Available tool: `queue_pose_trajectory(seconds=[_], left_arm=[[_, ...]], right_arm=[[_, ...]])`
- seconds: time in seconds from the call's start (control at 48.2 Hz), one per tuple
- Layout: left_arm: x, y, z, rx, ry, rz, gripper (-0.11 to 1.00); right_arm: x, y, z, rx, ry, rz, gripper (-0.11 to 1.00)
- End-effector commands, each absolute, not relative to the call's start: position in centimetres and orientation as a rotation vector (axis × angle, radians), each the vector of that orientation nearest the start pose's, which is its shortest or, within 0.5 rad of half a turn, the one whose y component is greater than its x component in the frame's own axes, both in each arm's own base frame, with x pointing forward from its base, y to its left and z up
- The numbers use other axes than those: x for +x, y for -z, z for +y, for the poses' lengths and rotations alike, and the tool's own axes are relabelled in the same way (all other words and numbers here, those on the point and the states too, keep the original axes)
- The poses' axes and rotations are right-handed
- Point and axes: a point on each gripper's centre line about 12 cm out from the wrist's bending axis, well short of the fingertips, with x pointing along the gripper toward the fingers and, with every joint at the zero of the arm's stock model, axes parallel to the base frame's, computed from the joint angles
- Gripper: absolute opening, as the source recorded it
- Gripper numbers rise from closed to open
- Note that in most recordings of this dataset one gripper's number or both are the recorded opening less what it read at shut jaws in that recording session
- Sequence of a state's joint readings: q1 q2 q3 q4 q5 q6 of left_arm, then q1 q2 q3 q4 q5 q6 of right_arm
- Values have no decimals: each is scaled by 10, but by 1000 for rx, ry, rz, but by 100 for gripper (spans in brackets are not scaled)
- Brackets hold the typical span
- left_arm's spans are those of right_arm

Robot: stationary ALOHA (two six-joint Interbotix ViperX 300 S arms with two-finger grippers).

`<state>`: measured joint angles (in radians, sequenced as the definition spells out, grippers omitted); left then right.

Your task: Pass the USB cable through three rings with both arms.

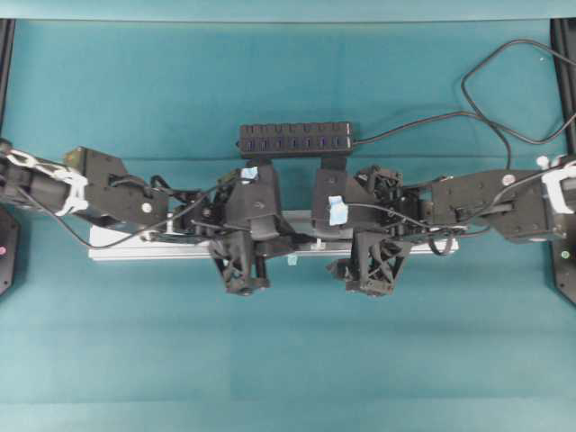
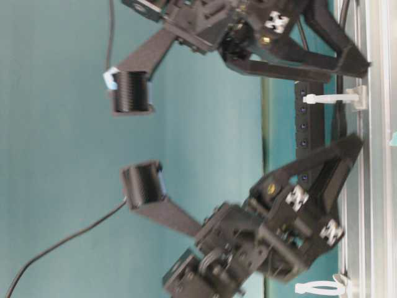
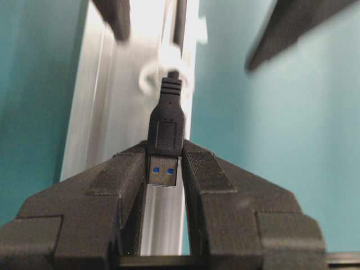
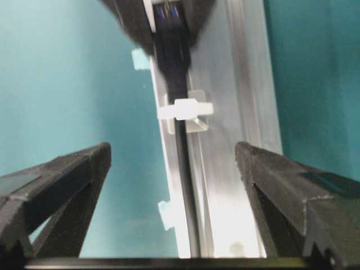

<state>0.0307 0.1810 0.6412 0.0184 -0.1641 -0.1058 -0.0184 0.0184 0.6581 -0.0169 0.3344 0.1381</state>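
**Overhead view.** Two black lattice-framed arms meet over a long silver aluminium rail (image 1: 270, 241) lying on the teal table cloth (image 1: 288, 360). The left gripper (image 1: 241, 270) and right gripper (image 1: 371, 270) sit close together at mid-rail. A black multi-port hub (image 1: 294, 138) lies behind them. One white ring shows between the grippers, but the plug is hidden under the arms here, so progress cannot be read from this view.

**Table-level view.** Two small translucent white plastic rings stand on the rail, one (image 2: 332, 98) near the top and another (image 2: 319, 287) at the bottom edge. The right gripper's fingers stand wide apart beside the rail. Whether a cord runs through either ring is too faint to tell.

**Left wrist view.** The left gripper (image 3: 165, 169) is clamped narrowly on the metal tip of the thin black USB cable (image 3: 166, 121). Its cord leads back into a blurred white ring (image 3: 163, 70), so the plug appears already drawn out of that ring.

**Right wrist view.** The right gripper (image 4: 171, 163) is spread wide and holds nothing. Between its fingers the cord runs under a white ring (image 4: 185, 109) along the rail. At least one ring therefore looks threaded; the state of the others is not shown.
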Motion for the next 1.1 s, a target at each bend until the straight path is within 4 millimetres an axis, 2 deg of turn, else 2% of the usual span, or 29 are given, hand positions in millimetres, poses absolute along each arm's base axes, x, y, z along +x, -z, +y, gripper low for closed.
queue_pose_trajectory(seconds=[0.0, 0.207, 0.394, 0.663, 0.871, 0.974, 1.078], left_arm=[[406, -135, 10, -92, -49, 621, 21], [388, -143, 10, -96, -51, 617, 21], [377, -150, 10, -99, -52, 611, 21], [375, -153, 11, -95, -52, 604, 21], [376, -156, 11, -95, -53, 595, 21], [376, -156, 11, -95, -53, 594, 21], [376, -156, 11, -95, -53, 592, 21]], right_arm=[[363, -151, -8, 120, 85, 970, 79], [364, -158, -10, 119, 87, 948, 78], [373, -164, -15, 118, 93, 917, 77], [397, -175, -18, 89, 86, 870, 77], [406, -170, -18, 81, 82, 872, 76], [409, -167, -18, 81, 82, 873, 72], [411, -164, -16, 79, 77, 878, 62]])
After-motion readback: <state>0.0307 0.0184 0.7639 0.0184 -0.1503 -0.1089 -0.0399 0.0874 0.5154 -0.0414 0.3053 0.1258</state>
